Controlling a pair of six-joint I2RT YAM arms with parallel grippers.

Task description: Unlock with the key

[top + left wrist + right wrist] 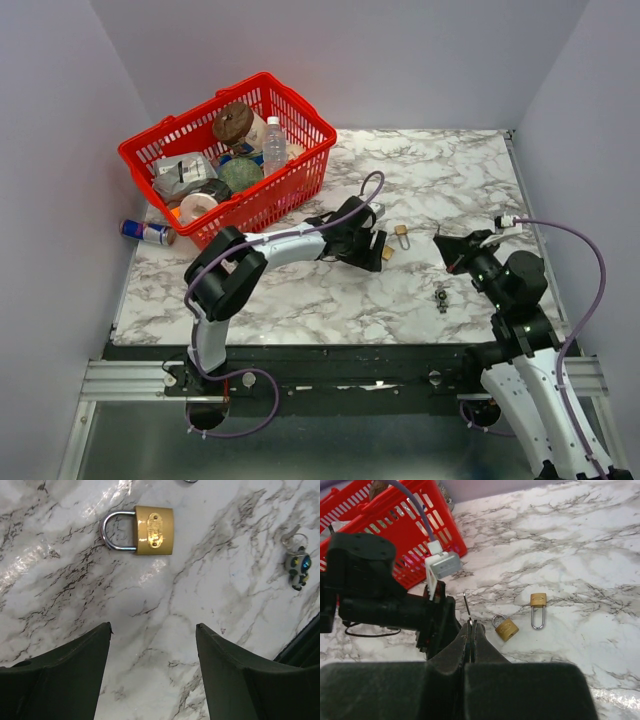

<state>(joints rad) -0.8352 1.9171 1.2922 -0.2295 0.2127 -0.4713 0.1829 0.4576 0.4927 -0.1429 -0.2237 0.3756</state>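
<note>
Same build on both: left arm and right arm have chunky black joint housings with white link shells between them. One purple cable runs off the left wrist and a second purple cable off the right, both ending in white plugs. On the left gripper, two dark matte wedge-shaped fingers with flat inner faces. The right gripper has the same dark fingers, tapering to thin tips. Small grey camera box on a white bracket at the left wrist. Bases are bolted to a silver slotted rail.
</note>
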